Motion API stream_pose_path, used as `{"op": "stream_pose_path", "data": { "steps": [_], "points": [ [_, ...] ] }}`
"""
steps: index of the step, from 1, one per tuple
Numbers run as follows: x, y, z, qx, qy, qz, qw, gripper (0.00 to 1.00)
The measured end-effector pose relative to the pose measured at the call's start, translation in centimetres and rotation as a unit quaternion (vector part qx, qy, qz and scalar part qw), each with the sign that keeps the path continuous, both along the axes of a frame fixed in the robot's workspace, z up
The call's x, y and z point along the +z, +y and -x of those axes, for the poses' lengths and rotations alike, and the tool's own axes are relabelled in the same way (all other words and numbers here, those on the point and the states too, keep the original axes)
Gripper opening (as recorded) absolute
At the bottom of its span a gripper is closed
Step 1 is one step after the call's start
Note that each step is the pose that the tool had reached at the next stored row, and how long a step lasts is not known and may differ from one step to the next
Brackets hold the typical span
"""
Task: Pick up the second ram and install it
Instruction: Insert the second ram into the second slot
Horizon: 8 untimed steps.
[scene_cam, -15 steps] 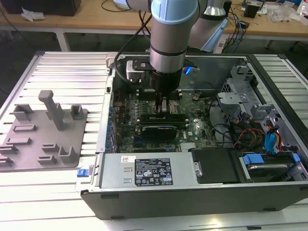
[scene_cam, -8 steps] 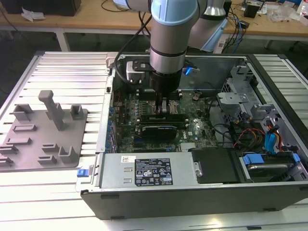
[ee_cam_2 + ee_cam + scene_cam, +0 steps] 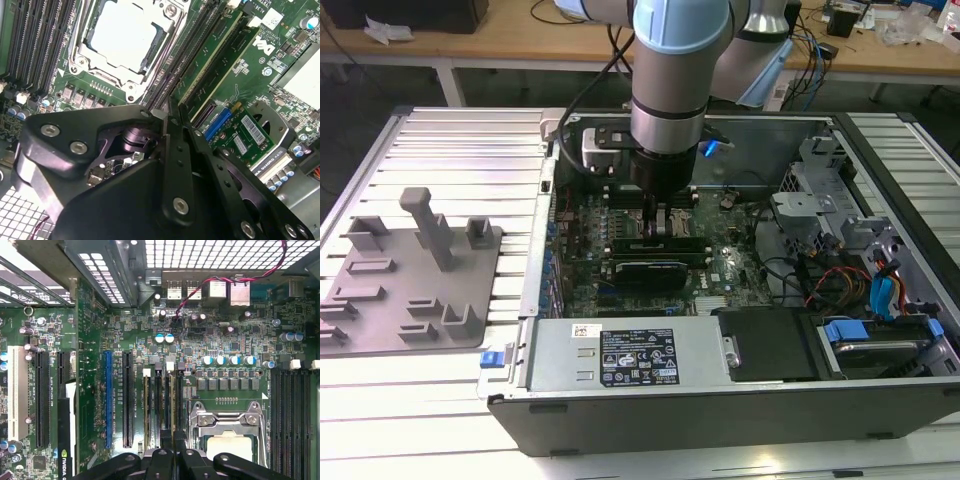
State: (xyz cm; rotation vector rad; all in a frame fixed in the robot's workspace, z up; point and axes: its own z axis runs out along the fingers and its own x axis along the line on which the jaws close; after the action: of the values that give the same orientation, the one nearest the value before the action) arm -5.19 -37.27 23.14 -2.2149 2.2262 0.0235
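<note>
The gripper (image 3: 660, 222) reaches down inside the open computer case (image 3: 720, 400), its fingers (image 3: 172, 120) closed together over the memory slots (image 3: 165, 410) beside the processor socket (image 3: 122, 37). The second ram (image 3: 173, 407) seems to stand edge-on in a slot beneath the fingertips, possibly pinched.

A Universal Robots arm (image 3: 680, 60) wears a pale blue joint cap above a brushed silver wrist cylinder ringed by a dark band. A black cable (image 3: 588, 95) loops down its side, and a small blue light (image 3: 710, 149) glows beside the wrist. Below sits a silver-and-black camera block (image 3: 605, 148). The tool (image 3: 167, 120) is matte black, built of angular linkage plates fastened with round silver screws (image 3: 79, 147) in the second wrist view.
</note>
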Motion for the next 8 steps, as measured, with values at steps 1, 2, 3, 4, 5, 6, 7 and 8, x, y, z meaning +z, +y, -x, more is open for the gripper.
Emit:
{"op": "stream_pose_path", "data": {
  "steps": [1,2,3,4,5,6,7,8],
  "points": [
    [0.00,-0.02,0.01,0.000,0.0000,0.0000,1.0000,0.10],
    [0.00,-0.04,0.01,-0.001,0.0000,0.0000,1.0000,0.10],
    [0.00,-0.05,0.01,-0.003,0.0001,0.0001,1.0000,0.10],
    [-0.13,-0.05,0.01,-0.003,0.0000,0.0000,1.0000,0.10],
    [-0.19,-0.05,0.01,-0.003,0.0001,0.0001,1.0000,0.10],
    [-0.27,-0.04,0.01,-0.003,0.0000,0.0000,1.0000,0.10],
    [-0.39,-0.05,0.01,-0.003,0.0000,0.0001,1.0000,0.10],
    [-0.50,-0.05,0.01,-0.003,0.0000,0.0001,1.0000,0.10]
  ]
}}
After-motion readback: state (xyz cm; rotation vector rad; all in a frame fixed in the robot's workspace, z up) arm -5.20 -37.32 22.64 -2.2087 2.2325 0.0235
